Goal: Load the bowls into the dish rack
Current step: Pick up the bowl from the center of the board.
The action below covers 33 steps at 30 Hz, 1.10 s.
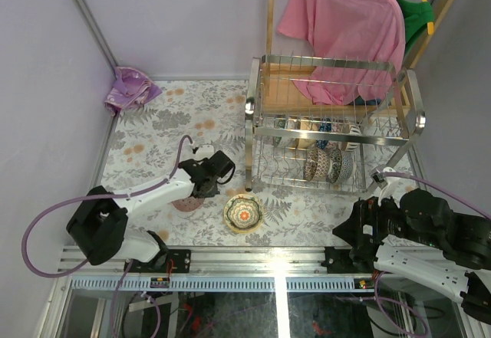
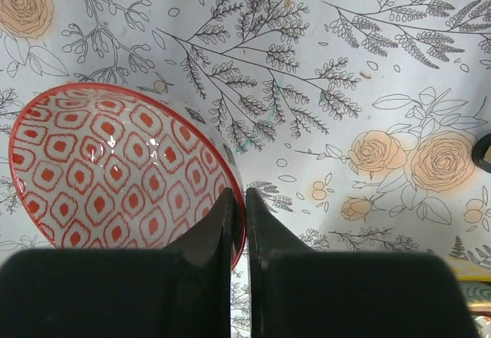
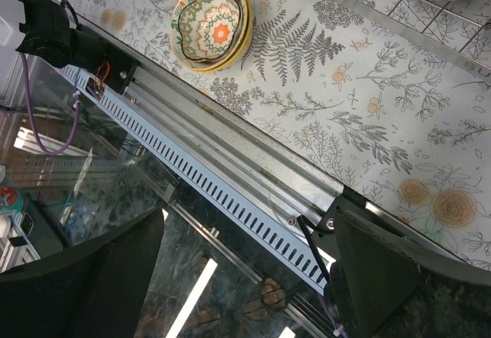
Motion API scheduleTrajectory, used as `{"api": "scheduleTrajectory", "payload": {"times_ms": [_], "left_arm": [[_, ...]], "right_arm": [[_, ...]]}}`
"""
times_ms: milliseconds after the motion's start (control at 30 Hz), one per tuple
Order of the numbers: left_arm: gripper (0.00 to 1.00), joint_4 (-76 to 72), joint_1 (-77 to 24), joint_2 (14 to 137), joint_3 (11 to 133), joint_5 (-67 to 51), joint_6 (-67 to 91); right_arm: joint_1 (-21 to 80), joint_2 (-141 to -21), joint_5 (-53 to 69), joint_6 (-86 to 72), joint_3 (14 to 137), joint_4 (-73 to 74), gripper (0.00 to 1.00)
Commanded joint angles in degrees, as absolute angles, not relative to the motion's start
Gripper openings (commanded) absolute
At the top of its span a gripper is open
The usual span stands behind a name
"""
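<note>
A red-patterned bowl point(image 2: 107, 165) sits on the floral table; in the top view it point(image 1: 184, 204) lies left of centre. My left gripper point(image 2: 239, 219) is shut on its right rim, one finger inside and one outside; the top view shows the gripper point(image 1: 201, 191) low over the bowl. A stack of yellow-rimmed bowls point(image 1: 243, 214) stands near the front edge and also shows in the right wrist view point(image 3: 211, 20). The steel dish rack point(image 1: 330, 116) stands at the back right with several bowls point(image 1: 326, 163) in its lower tier. My right gripper point(image 3: 238, 292) is open and empty over the table's near rail.
A pink shirt point(image 1: 345, 24) and a green garment point(image 1: 414, 8) hang on a wooden stand behind the rack. A purple cloth point(image 1: 130, 89) lies in the back left corner. Crockery point(image 1: 322, 127) sits inside the rack. The rack's base frame point(image 3: 399, 27) crosses the right wrist view's top right.
</note>
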<state>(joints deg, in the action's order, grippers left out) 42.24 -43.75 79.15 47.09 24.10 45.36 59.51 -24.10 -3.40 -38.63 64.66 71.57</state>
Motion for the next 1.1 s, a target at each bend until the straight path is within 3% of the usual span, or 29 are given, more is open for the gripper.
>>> {"api": "scheduleTrajectory", "payload": {"times_ms": [0, 333, 567, 833, 1067], "left_arm": [[0.0, 40.92, -43.99, 78.79, 49.62, 26.41, 45.89], [0.0, 42.94, -41.83, 75.42, 56.58, 26.93, 41.61], [0.0, 31.23, -34.99, 68.87, 61.07, 13.27, 35.02], [0.0, 18.47, -31.05, 70.69, 64.6, 4.29, 32.79], [0.0, 2.47, -26.54, 75.62, 62.27, -12.13, 35.9]], "right_arm": [[59.46, -23.61, 0.52, -37.14, 66.41, 74.09, 0.99], [59.55, -23.2, 0.11, -37.61, 67.09, 74.83, 1.0], [59.55, -24.28, 0.0, -37.7, 68.09, 75.07, 0.99], [59.47, -24.74, -0.22, -37.87, 68.23, 74.89, 0.99], [59.5, -25.22, -0.84, -37.54, 68.89, 75.55, 0.99]]}}
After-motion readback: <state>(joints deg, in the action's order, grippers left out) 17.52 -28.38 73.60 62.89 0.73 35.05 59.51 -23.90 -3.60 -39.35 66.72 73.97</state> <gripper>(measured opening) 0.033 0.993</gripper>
